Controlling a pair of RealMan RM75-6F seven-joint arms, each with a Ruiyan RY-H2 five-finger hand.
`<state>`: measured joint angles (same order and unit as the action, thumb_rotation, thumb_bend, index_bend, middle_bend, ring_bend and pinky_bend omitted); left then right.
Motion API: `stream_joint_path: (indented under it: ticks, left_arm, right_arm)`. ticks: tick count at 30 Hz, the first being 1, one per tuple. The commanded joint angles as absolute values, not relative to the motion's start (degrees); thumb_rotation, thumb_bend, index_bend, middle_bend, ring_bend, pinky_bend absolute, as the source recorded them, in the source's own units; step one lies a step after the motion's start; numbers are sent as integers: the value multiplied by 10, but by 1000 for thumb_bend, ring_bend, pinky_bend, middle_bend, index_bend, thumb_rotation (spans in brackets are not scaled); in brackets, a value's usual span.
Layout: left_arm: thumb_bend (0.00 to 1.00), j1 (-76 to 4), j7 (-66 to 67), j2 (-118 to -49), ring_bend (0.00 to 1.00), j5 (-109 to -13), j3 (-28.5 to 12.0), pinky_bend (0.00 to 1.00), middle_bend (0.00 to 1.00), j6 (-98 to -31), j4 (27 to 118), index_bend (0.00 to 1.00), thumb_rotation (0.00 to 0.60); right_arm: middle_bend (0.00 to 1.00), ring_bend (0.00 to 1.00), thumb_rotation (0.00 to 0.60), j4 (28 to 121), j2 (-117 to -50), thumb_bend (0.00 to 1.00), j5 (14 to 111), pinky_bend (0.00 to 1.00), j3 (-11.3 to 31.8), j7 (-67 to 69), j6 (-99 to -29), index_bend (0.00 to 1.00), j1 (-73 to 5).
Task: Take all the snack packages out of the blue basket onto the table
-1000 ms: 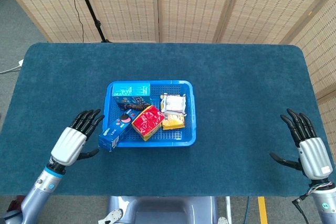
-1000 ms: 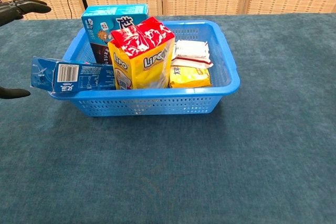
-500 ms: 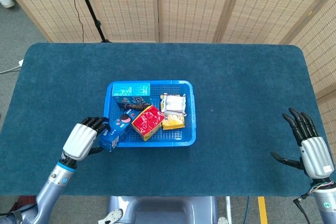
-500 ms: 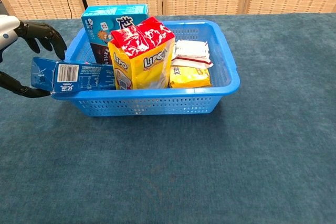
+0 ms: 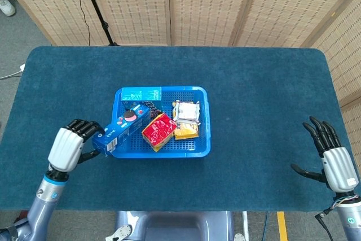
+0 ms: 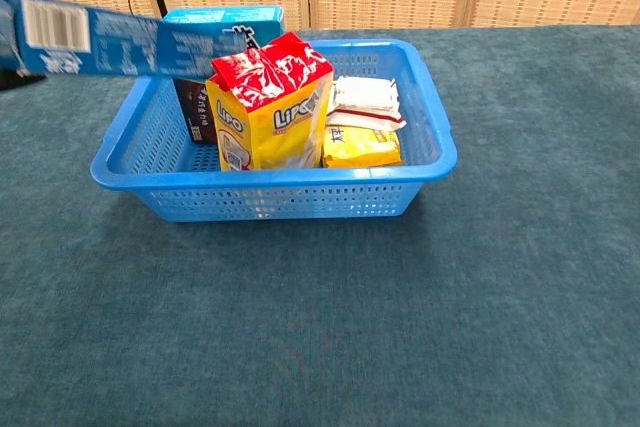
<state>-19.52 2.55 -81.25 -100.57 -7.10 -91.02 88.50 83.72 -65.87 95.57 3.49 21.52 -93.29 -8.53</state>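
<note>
The long blue cookie box (image 5: 120, 128) is gripped at its near end by my left hand (image 5: 66, 148), whose dark fingers curl around the end, and the box is lifted clear of the worktop (image 5: 259, 100), slanting up and away from that hand so that its far end reaches over the left rim of the blue basket (image 5: 204, 139). In the chest view the same box crosses the top left corner with its barcode side showing, above the basket's rim; there I cannot see the hand itself. Beyond the box's far end, inside the basket, a light blue box (image 6: 225, 22) stands against the back wall, a red and yellow bag (image 6: 270, 107) stands upright in front of it, and further from my left hand a white packet (image 6: 366, 97) lies partly on a yellow packet (image 6: 362, 144) at the basket's right side. My right hand (image 5: 333, 159) is well apart from all this, near the worktop's right front corner, with its fingers spread and nothing in it. Woven screens (image 5: 208, 4) stand behind the worktop.
</note>
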Motion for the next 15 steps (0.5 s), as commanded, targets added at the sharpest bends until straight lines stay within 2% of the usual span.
stream_joint_path:
  ticks: [1,4,7,12,15]
  left_arm:
    - [233,-171,-22,-753,500,-1031,-93,463,520,-986,915,670,600]
    - [234,-145,-43,-706,501,-1006,-107,463,521,-1023,923,671,600]
    - [234,-131,-77,-680,501,-974,-105,464,521,-1020,894,671,600]
    - [234,-125,-123,-698,501,-913,-104,463,521,-984,812,671,600]
    - [234,-138,-148,-738,506,-881,-99,465,524,-933,733,678,600]
  right_arm:
    - [0,0,600,838,-659,0,957,0,34,214,-933,4,-85]
    - [0,0,600,840,-659,0,961,0,32,212,-933,4,-85]
    - [0,0,600,843,-658,0,964,0,30,210,-934,4,-85]
    - [0,0,600,846,-658,0,967,0,28,206,-933,4,-85]
    - [0,0,600,847,-659,0,970,0,25,202,-929,4,-86]
